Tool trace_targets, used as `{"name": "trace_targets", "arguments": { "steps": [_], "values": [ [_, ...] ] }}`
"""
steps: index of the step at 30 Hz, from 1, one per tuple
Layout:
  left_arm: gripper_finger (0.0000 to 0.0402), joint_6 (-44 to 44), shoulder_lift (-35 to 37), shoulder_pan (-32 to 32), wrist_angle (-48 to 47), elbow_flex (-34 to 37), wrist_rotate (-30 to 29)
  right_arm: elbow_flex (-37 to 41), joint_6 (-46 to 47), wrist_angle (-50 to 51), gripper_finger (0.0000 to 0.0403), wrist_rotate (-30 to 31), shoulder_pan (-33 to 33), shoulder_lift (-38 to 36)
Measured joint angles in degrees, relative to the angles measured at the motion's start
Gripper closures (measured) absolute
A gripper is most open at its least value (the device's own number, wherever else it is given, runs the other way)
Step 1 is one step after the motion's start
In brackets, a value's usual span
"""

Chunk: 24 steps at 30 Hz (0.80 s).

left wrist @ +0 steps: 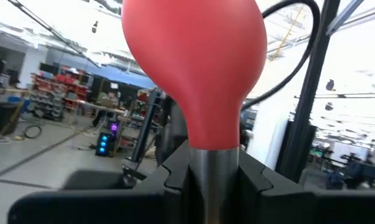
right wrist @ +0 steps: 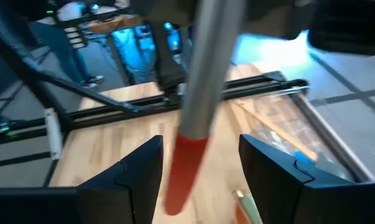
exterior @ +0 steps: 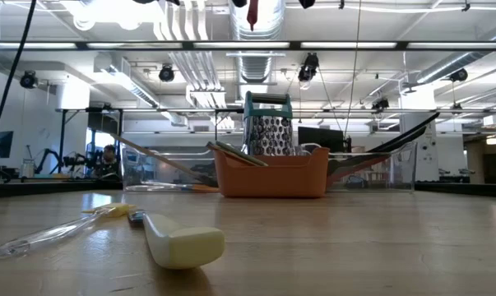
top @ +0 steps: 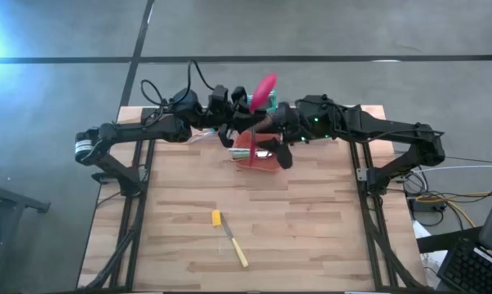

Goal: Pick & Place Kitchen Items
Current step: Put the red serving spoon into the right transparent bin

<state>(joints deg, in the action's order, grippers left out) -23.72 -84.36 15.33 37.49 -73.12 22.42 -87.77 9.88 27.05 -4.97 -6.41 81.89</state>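
One utensil is in the air right now — a red spatula (top: 264,88) with a steel shaft and red handle end, clamped by the left gripper (top: 229,110) around the shaft just below the head, which we see close up in the left wrist view (left wrist: 196,68). The right gripper (right wrist: 199,168) sits over the far middle of the table next to the left one, its fingers (right wrist: 140,174) spread wide either side of the spatula's handle end (right wrist: 186,168) and not touching it, so we read only the left as carrying. Below both, the red-orange bin (exterior: 272,175) holds the box grater (exterior: 268,131) and some slim utensils leaning over its rim; we can't count them from here. More long pieces lie in or beside a clear tray (exterior: 371,168) behind the bin — the placement is unclear. On the near table a yellow-handled knife (top: 229,238) lies well apart from the bin, untouched; low view shows it next to a clear-handled tool with a yellow head. Our read: partway through — several items are at the bin, the spatula is mid-transfer and not yet set down, and at least the near knife is left.
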Motion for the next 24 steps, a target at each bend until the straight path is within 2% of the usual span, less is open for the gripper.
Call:
{"name": "trace_targets", "arguments": {
  "steps": [7,12,16,21,24],
  "values": [
    [0.0335,0.24,0.0,0.03,-0.09,0.09,0.86,0.0,1.52,-2.88,0.0197,2.05,-1.32,-1.68],
    [0.0335,1.06,0.0,0.43,-0.04,0.11,0.85,-0.04,3.95,-6.74,0.0197,-1.39,-1.22,-0.99],
    [0.0335,1.11,0.0,0.57,0.62,0.17,0.86,-0.04,4.49,-6.84,0.0201,-1.49,-1.26,0.12],
    [0.0335,1.2,0.0,0.57,0.88,0.04,1.07,-0.02,5.03,-9.49,0.0226,-1.53,-1.24,0.9],
    [0.0335,1.16,0.0,0.57,1.02,0.04,1.08,-0.04,5.29,-9.72,0.0259,-1.51,-1.25,1.49]
  ]
}}
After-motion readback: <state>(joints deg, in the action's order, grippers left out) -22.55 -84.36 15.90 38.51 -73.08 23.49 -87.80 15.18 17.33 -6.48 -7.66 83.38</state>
